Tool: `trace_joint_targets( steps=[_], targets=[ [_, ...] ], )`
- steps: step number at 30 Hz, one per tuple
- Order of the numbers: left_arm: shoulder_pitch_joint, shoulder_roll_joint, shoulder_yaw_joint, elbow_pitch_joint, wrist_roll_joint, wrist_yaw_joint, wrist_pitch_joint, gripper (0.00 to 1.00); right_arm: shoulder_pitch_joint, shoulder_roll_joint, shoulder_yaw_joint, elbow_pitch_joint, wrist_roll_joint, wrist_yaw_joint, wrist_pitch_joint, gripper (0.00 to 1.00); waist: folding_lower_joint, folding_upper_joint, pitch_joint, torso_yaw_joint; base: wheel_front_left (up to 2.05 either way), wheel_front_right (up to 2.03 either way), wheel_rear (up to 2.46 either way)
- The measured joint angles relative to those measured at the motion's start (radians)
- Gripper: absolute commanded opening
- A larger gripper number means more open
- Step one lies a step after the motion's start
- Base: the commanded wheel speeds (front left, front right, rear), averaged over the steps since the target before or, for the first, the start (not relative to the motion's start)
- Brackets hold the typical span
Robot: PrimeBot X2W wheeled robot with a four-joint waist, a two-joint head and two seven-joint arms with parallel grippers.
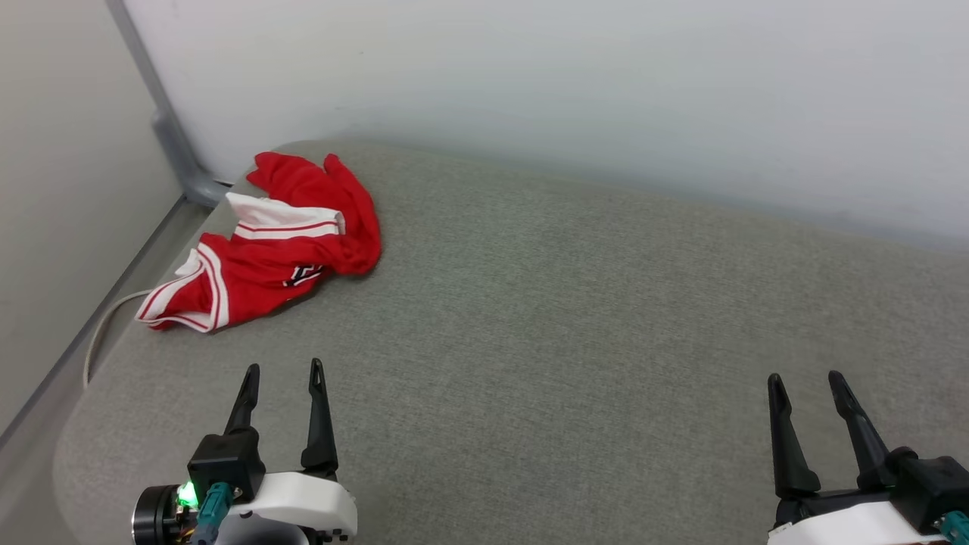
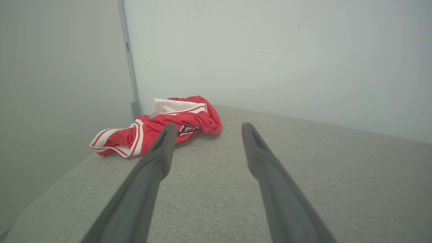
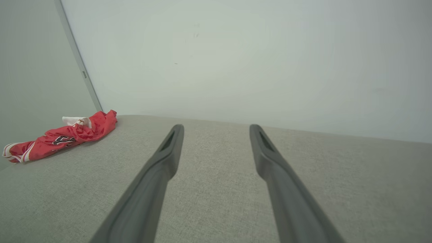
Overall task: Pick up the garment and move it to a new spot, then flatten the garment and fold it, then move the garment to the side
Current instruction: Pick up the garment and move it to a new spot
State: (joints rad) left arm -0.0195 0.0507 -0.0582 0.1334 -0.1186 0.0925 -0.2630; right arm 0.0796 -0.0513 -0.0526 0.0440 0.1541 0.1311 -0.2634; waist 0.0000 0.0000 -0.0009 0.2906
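Garment position: the garment [image 1: 280, 250] lay crumpled on the grey pad [image 1: 568, 318], just beside the foot of the corner post [image 1: 172, 136], on the pad's corner nearest that post.
Garment shape: bunched in loose folds, a white sleeve [image 1: 284, 216] uppermost on the post side, and the dark chest graphic [image 1: 303, 274] partly showing.
Left gripper: the left gripper [image 1: 284, 367] hovered over the pad, further from the post than the garment and clear of it. Jaws stood apart with nothing between them.
Right gripper: the right gripper [image 1: 804, 375] sat well apart from the post, far across the pad. Jaws likewise apart and empty.
Handling (judged): thin, light, limp knit. It should drape and stretch instead of holding shape. It is not fragile and likely grips well between the fingers.
Grasp site (judged): a raised red ridge on the side away from the post, pinching several layers, so the whole heap lifts together.
Risk (judged): a single-layer pinch could let the bulk trail. A pale cord [image 1: 102, 322] ran off the pad edge below the post, near the striped trim.
Step (judged): pick-up not yet begun.
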Motion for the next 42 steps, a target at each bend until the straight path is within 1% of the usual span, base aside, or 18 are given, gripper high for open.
trace_joint_targets(
  steps=[10, 16, 21, 27, 30, 33, 37, 42],
  targets=[
    [0.009, 0.000, 0.028, 0.001, -0.015, 0.005, 0.000, 1.00, 0.000, 0.000, 0.016, -0.005, -0.012, 0.000, 0.000, 1.00, 0.0000, 0.0000, 0.002, 0.119, 0.00, 0.00, 0.00],
    [0.015, 0.000, 0.039, 0.004, -0.027, 0.006, 0.000, 1.00, 0.000, 0.000, 0.020, -0.005, -0.016, 0.000, 0.000, 1.00, 0.0000, 0.0000, 0.005, 0.178, 0.00, 0.00, 0.00],
    [0.016, 0.000, 0.047, 0.007, -0.033, 0.006, 0.000, 1.00, -0.003, 0.000, 0.021, -0.005, -0.021, 0.000, 0.000, 1.00, 0.0000, 0.0000, 0.009, 0.202, 0.00, 0.00, 0.00],
    [0.016, 0.000, 0.058, 0.012, -0.037, 0.004, 0.000, 1.00, -0.005, 0.000, 0.031, -0.004, -0.022, 0.000, 0.000, 1.00, 0.0000, 0.0000, 0.015, 0.198, 0.00, 0.00, 0.00],
    [-0.010, 0.000, 0.068, 0.024, -0.027, -0.015, 0.000, 1.00, -0.013, 0.000, 0.033, -0.007, -0.029, 0.000, 0.000, 1.00, 0.0000, 0.0000, 0.027, 0.188, 0.00, 0.00, 0.00],
    [-0.084, 0.002, 0.101, 0.037, -0.026, -0.045, 0.000, 1.00, -0.025, 0.000, 0.034, -0.013, -0.046, 0.000, 0.000, 1.00, 0.0000, 0.0000, 0.048, 0.174, 0.00, 0.00, 0.00],
    [-0.209, 0.036, 0.159, 0.057, -0.016, -0.086, 0.000, 1.00, -0.060, 0.000, 0.040, -0.036, -0.078, 0.000, 0.000, 1.00, 0.0000, 0.0000, 0.090, 0.150, 0.00, 0.00, 0.00],
    [-0.379, 0.063, 0.230, 0.094, -0.040, -0.140, 0.000, 1.00, -0.118, 0.000, 0.042, -0.072, -0.122, 0.000, 0.000, 1.00, 0.0001, 0.0000, 0.169, 0.116, 0.00, 0.00, 0.00]
  ],
)
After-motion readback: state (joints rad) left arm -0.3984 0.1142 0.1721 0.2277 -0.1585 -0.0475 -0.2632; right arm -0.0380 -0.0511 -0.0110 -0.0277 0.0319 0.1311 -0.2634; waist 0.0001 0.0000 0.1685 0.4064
